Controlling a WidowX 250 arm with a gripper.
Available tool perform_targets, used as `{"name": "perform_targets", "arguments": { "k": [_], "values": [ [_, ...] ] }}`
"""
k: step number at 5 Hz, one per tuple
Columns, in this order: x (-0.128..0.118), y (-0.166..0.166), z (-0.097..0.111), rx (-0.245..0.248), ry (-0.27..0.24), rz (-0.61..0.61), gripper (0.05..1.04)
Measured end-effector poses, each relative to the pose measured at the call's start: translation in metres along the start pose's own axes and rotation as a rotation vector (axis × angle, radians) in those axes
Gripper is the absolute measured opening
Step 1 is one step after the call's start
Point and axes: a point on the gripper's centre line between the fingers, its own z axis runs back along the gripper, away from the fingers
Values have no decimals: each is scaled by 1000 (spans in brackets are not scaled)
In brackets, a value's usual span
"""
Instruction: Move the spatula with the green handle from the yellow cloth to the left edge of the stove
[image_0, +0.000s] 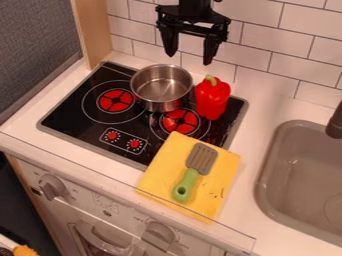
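The gripper (190, 56) hangs above the back of the stove (93, 132), its two fingers spread wide apart with nothing between them. Nearest beneath it is a metal pot (161, 89), standing upright toward the back of the stove. Just beside the pot, below the gripper and slightly right, a red pepper (212, 98) stands with its green stem up. Farther below the gripper, a yellow cloth (160, 167) overlaps the stove's front edge and the table (127, 176), with a green-handled spatula (194, 172) lying on it.
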Motion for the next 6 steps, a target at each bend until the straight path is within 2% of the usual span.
{"name": "perform_targets", "arguments": {
  "k": [1, 2, 3, 4, 5, 6],
  "values": [
    [-7, -1, -15, 2, 43, 4, 1001],
    [-16, -8, -4, 34, 13, -6, 1001],
    [-30, -21, 29, 67, -71, -15, 1001],
    [-56, -34, 32, 63, -80, -32, 1001],
    [-87, -50, 4, -12, -8, -71, 1001],
    [-112, -60, -14, -94, 57, -145, 1001]
  ]
}}
